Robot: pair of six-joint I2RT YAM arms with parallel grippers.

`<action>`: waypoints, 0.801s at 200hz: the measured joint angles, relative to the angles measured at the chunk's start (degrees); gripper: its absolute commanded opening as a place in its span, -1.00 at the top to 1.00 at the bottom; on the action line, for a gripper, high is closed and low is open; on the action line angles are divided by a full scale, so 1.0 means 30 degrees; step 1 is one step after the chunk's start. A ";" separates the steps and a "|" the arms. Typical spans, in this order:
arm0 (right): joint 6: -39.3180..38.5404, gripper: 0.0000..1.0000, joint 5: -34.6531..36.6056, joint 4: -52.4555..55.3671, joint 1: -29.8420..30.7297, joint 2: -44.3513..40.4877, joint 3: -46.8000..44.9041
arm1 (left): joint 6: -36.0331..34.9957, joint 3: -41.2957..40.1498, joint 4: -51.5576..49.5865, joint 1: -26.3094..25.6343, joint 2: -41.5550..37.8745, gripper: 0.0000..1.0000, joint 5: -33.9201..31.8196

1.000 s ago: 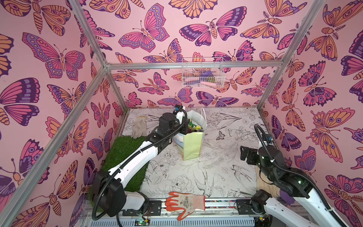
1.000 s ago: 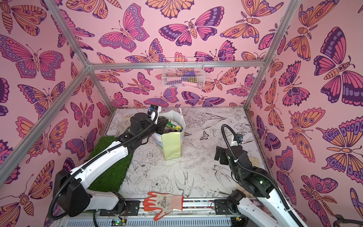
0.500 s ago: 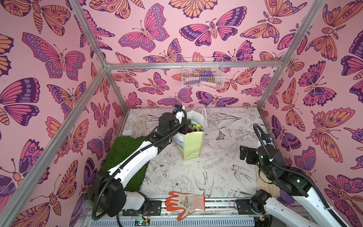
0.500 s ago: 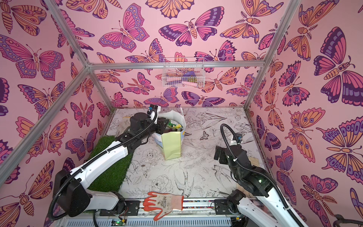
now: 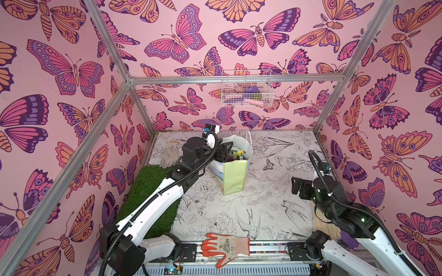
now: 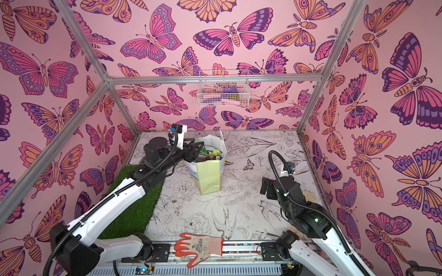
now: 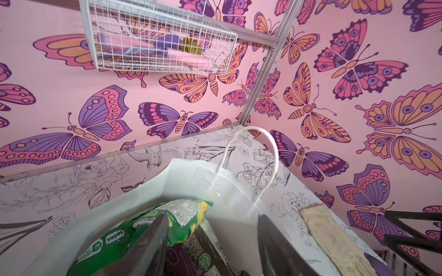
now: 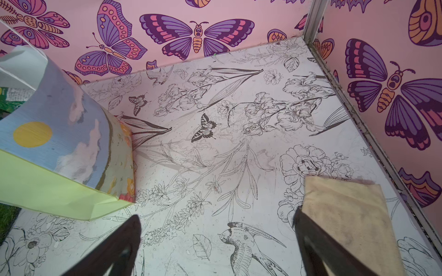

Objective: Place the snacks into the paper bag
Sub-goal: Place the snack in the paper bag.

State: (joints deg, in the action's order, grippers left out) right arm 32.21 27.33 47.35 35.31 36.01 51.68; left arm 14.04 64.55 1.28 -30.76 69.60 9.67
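The paper bag (image 5: 233, 178) (image 6: 208, 178) stands upright mid-table, pale yellow-green front toward me, its bluish side in the right wrist view (image 8: 55, 133). Snacks (image 5: 235, 153) (image 6: 210, 153) lie inside it. The left wrist view shows a green-and-yellow bag (image 7: 143, 227), a dark brown packet (image 7: 203, 247) and a purple packet (image 7: 179, 261) against the white interior (image 7: 215, 181). My left gripper (image 5: 224, 151) (image 6: 197, 150) (image 7: 212, 216) sits in the bag's mouth, open, nothing between its fingers. My right gripper (image 5: 296, 186) (image 6: 265, 188) (image 8: 216, 215) hangs open over the table, right of the bag.
A white wire basket (image 5: 246, 92) hangs on the back wall. An orange-and-white glove (image 5: 224, 246) lies at the front edge and a pale cloth glove (image 5: 169, 155) at back left, beside a green turf mat (image 5: 148, 191). Another pale cloth (image 8: 346, 215) lies near my right gripper.
My left gripper's jaws have spread apart in the bag's mouth. The right arm has shifted only slightly.
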 measured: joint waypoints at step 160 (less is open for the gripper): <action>0.0197 -0.99 -0.0124 -0.0452 0.0000 0.0248 -0.0437 | -0.1508 -0.1020 -0.1188 -0.0772 -0.4758 -0.21 -0.1632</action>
State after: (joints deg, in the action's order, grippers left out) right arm 32.80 26.96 46.00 35.31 36.75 50.37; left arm 9.52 61.49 -2.28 -33.08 55.33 4.78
